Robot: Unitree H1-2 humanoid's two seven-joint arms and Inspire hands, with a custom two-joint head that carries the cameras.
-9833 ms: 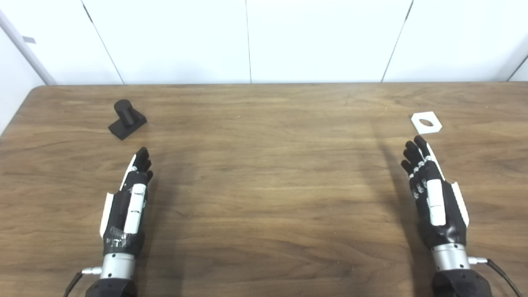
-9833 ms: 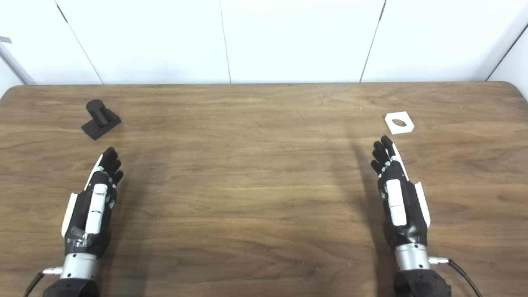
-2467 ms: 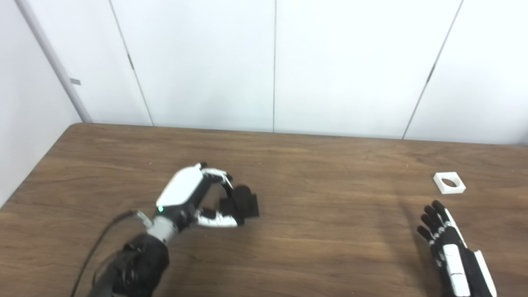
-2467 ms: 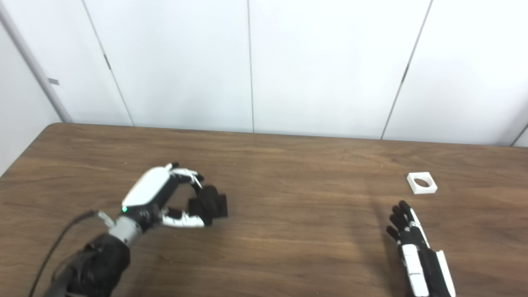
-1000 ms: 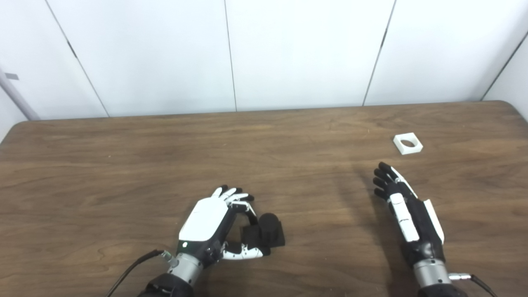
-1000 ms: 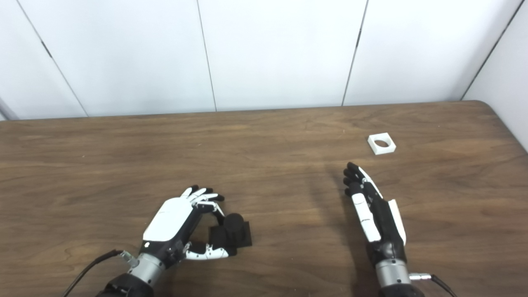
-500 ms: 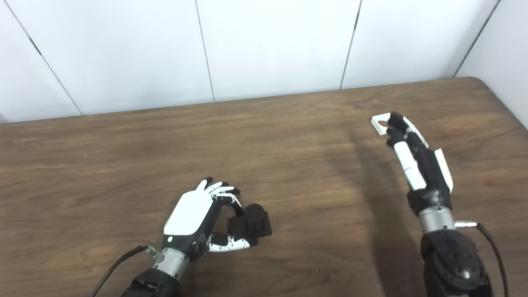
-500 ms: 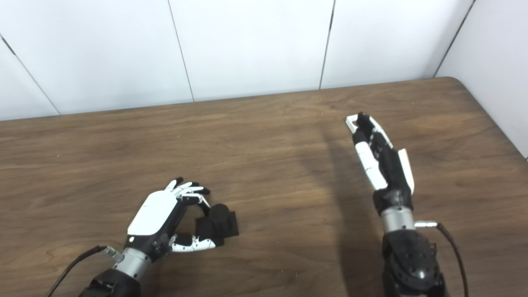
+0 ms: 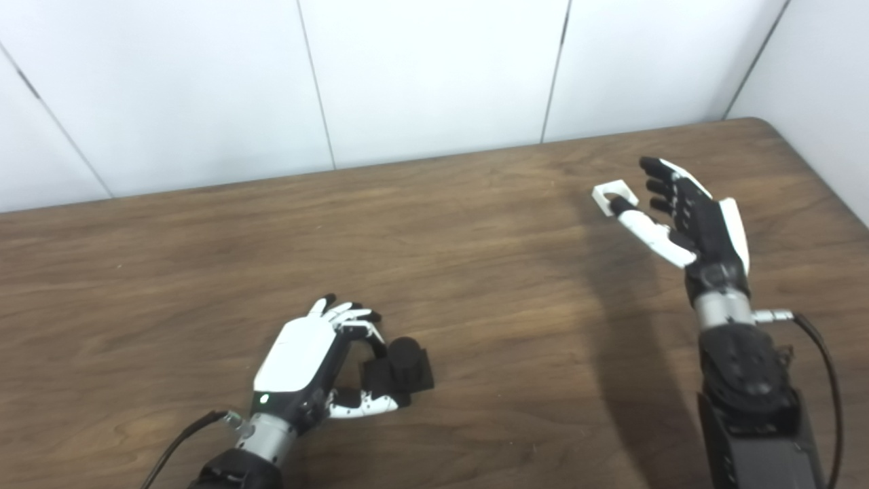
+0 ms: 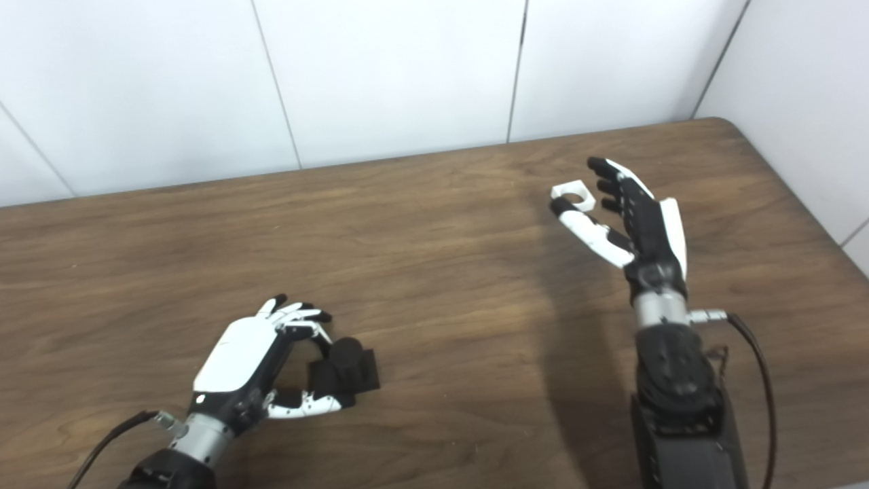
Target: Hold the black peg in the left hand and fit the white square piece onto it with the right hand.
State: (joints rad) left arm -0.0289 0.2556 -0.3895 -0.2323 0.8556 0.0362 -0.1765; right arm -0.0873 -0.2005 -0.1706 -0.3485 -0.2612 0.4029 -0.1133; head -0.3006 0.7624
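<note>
Black peg [image 9: 400, 363]: short round post on a square base, standing on the desk [image 9: 475, 272] near its front edge, left of centre. My left hand [image 9: 309, 360] grasps it, thumb under the base's near side, fingers curled over its far edge.

White square piece [image 9: 614, 196]: flat, round hole, lying on the desk at far right. My right hand [image 9: 686, 214] is spread and empty beside it, thumb tip at its near edge, fingers past its right side; contact uncertain.
</note>
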